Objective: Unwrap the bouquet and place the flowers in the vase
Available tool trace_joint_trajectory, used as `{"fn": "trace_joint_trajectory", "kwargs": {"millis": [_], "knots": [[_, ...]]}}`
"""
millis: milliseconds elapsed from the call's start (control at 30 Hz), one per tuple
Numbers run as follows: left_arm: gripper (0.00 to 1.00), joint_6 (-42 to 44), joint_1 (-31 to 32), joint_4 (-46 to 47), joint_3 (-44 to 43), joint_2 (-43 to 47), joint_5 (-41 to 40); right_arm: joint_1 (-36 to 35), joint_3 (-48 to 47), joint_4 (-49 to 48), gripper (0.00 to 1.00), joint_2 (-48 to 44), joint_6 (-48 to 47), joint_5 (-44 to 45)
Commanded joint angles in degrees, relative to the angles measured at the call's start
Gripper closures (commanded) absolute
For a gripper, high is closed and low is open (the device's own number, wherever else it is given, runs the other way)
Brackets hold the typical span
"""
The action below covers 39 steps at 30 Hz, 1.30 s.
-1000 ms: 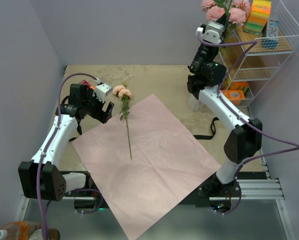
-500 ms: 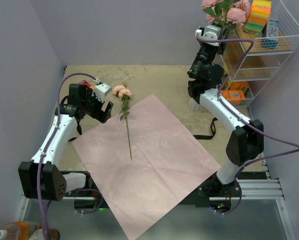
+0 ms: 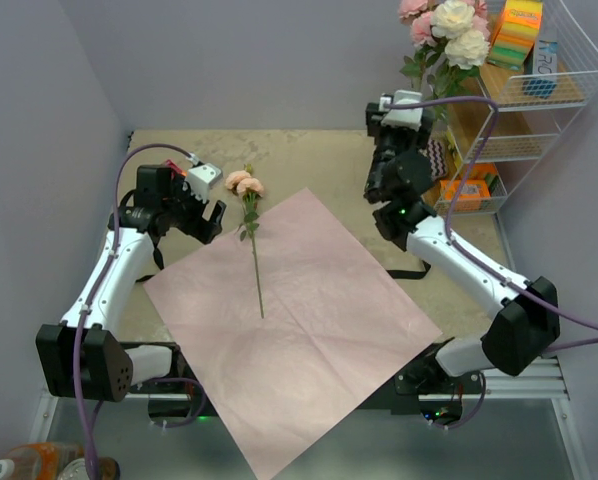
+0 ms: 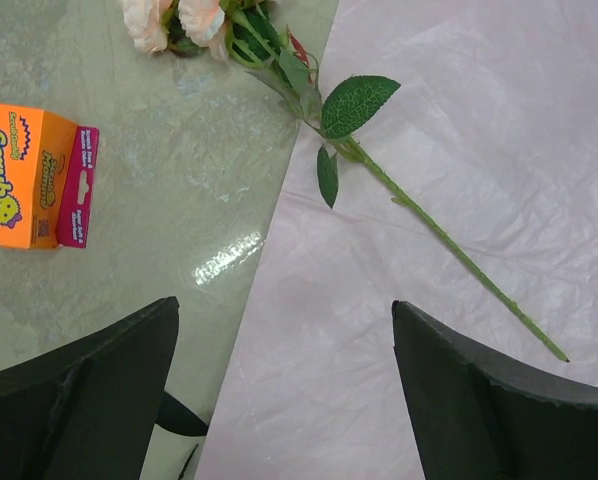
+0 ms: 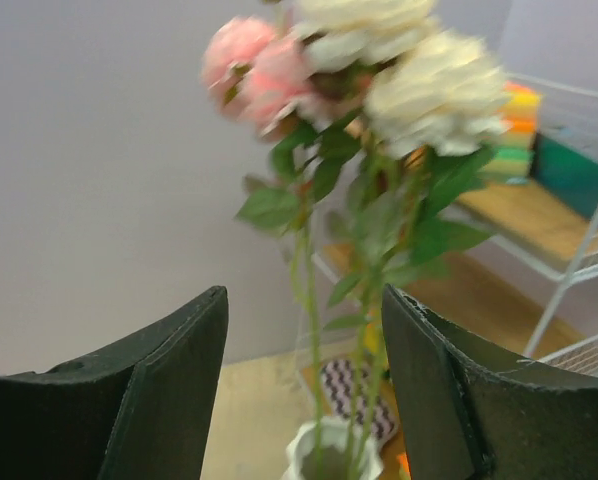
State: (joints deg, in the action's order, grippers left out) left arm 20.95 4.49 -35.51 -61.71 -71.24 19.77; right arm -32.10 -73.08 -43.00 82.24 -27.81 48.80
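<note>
Pink and white flowers (image 5: pixel 379 70) stand upright with their green stems in the small white vase (image 5: pixel 331 458). My right gripper (image 5: pixel 304 300) is open just in front of them; the stems show between its fingers but touch neither. From above, the flowers (image 3: pixel 444 25) rise behind the right gripper (image 3: pixel 411 92), and the arm hides the vase. One peach rose (image 3: pixel 244 183) lies on the table, its stem (image 4: pixel 449 245) across the bouquet's unfolded pink paper (image 3: pixel 299 310). My left gripper (image 3: pixel 214 222) hovers open by the paper's left edge, empty (image 4: pixel 284 310).
A white wire rack (image 3: pixel 539 90) with coloured boxes stands at the back right, close behind the flowers. An orange sponge box (image 4: pixel 29 175) lies left of the rose heads. A black ribbon (image 3: pixel 416 262) lies off the paper's right edge.
My right gripper has opened and drawn back down and left from the flowers, which now stand on their own with the white heads showing. The left arm has hardly moved.
</note>
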Motion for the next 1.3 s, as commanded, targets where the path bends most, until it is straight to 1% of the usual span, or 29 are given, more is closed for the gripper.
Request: {"fn": "trace_joint_trajectory", "kwargs": {"millis": [0, 33, 100, 133, 167, 200, 233, 267, 300, 333, 367, 400, 433, 500, 533, 567, 600, 633, 667, 767, 1067, 1100, 1267], "knots": [[0.09, -0.9, -0.6, -0.1, -2.5, 1.4, 1.6, -8.6, 4.1, 4.5, 0.34, -0.7, 2.3, 2.8], [0.09, -1.2, -0.6, -0.4, -2.6, 1.5, 1.6, -11.3, 4.5, 6.0, 0.34, -0.7, 2.8, 3.3], [0.09, -1.5, -0.6, -0.4, -2.7, 1.7, 1.6, -13.5, 4.3, 8.8, 0.34, -0.5, 6.2, 3.0], [0.09, -1.7, -0.5, -0.3, -2.7, 2.1, 1.4, -15.0, 3.8, 12.6, 0.34, -0.4, 7.8, 2.7], [0.08, -1.8, -0.6, -0.4, -2.7, 2.2, 1.3, -15.4, 3.2, 15.2, 0.34, -0.2, 12.6, 2.2], [0.07, -2.1, -0.5, -0.3, -2.8, 2.3, 1.2, -15.8, 2.5, 18.2, 0.35, 0.0, 15.4, -0.6], [0.05, -2.4, -0.6, -0.3, -2.8, 2.7, 0.6, -15.9, 1.8, 23.7, 0.36, 0.7, 18.3, -2.0], [0.01, -2.8, -0.6, -0.2, -2.9, 2.7, 0.2, -16.0, 0.5, 25.9, 0.36, 1.5, 23.5, -3.6], [0.01, -3.3, -0.6, -0.3, -2.9, 2.7, -0.3, -16.1, -0.1, 27.8, 0.37, 2.2, 25.6, -7.2], [0.01, -3.5, -0.7, 0.1, -2.9, 2.7, -0.6, -16.1, -1.0, 30.6, 0.37, 4.3, 27.2, -9.2], [0.01, -3.8, -0.8, 0.1, -3.0, 2.7, -0.7, -16.1, -1.5, 31.9, 0.37, 5.6, 30.9, -10.5], [0.01, -4.5, -1.0, 0.1, -3.0, 2.5, -1.2, -16.1, -2.2, 33.1, 0.37, 6.8, 32.0, -12.3], [0.01, -4.8, -1.1, 0.4, -3.1, 2.3, -1.6, -16.1, -4.2, 36.1, 0.37, 10.1, 33.0, -16.2], [0.01, -5.9, -1.6, 0.5, -3.5, 1.8, -2.7, -16.2, -6.8, 39.5, 0.37, 13.6, 35.6, -21.5], [0.01, -6.1, -2.1, 0.7, -3.6, 1.4, -3.2, -16.1, -9.0, 41.8, 0.37, 15.3, 35.9, -27.6], [0.01, -6.4, -2.4, 0.7, -3.9, 1.1, -3.6, -16.2, -10.2, 42.8, 0.37, 18.9, 36.8, -30.5], [0.01, -6.8, -2.8, 0.9, -4.0, 0.9, -4.4, -16.1, -11.3, 44.2, 0.37, 20.5, 37.2, -33.0], [0.01, -6.8, -3.4, 1.0, -4.1, 0.5, -4.5, -16.1, -13.3, 46.4, 0.37, 22.0, 37.7, -37.5], [0.0, -6.7, -3.8, 1.0, -4.1, 0.4, -4.4, -16.1, -14.0, 47.1, 0.37, 24.9, 38.4, -38.9], [0.01, -6.4, -4.5, 1.2, -3.7, 0.4, -4.0, -16.1, -14.7, 47.5, 0.37, 27.6, 39.8, -42.9], [0.01, -5.8, -4.5, 1.6, -3.1, 0.2, -3.2, -15.6, -18.5, 46.6, 0.37, 37.2, 44.3, -48.6], [0.01, -5.7, -4.5, 1.7, -3.1, 0.2, -3.2, -15.6, -19.0, 46.7, 0.37, 38.0, 44.8, -50.7], [0.01, -5.0, -4.5, 1.6, -2.4, 0.5, -3.7, -15.6, -21.7, 46.9, 0.38, 43.2, 46.2, -51.7]]}}
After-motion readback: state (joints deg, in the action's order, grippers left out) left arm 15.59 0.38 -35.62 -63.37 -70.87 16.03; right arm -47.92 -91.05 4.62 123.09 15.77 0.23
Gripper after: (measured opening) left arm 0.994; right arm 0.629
